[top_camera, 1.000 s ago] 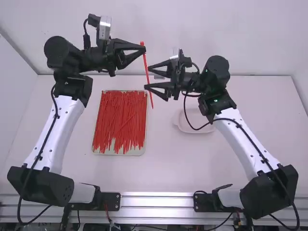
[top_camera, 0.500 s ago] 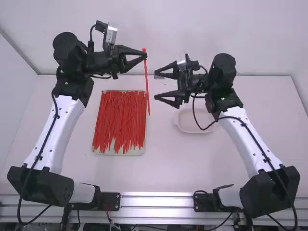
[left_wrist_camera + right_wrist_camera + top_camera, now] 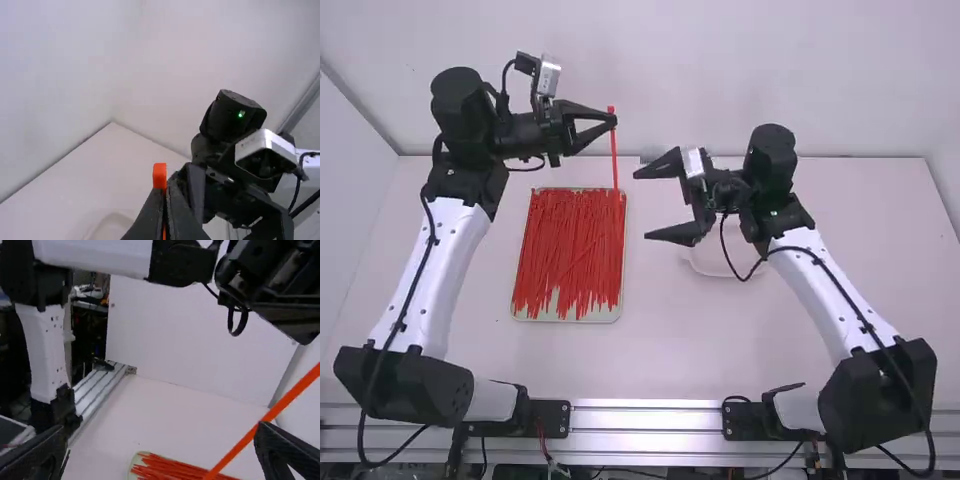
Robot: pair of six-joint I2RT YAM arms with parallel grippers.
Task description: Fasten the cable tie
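Observation:
A single red cable tie [image 3: 614, 150] hangs almost upright above the table's far side, its head on top. My left gripper [image 3: 612, 121] is shut on it just below the head; in the left wrist view the shut gripper [image 3: 164, 202] shows the orange head [image 3: 159, 175] poking out above it. My right gripper [image 3: 642, 206] is open wide, to the right of the tie and lower, not touching it. In the right wrist view the tie [image 3: 270, 412] crosses as a slanted orange line between the spread fingers [image 3: 282, 452].
A flat tray [image 3: 570, 318] with a great many loose red ties [image 3: 570, 250] lies on the table left of the middle. A white dish [image 3: 715, 268] sits under the right arm. The left arm's white link [image 3: 45, 340] stands in the right wrist view.
The right gripper has drawn back from around the tie, down and to the right, still open. The left gripper has shifted the tie slightly left, and it now hangs straighter.

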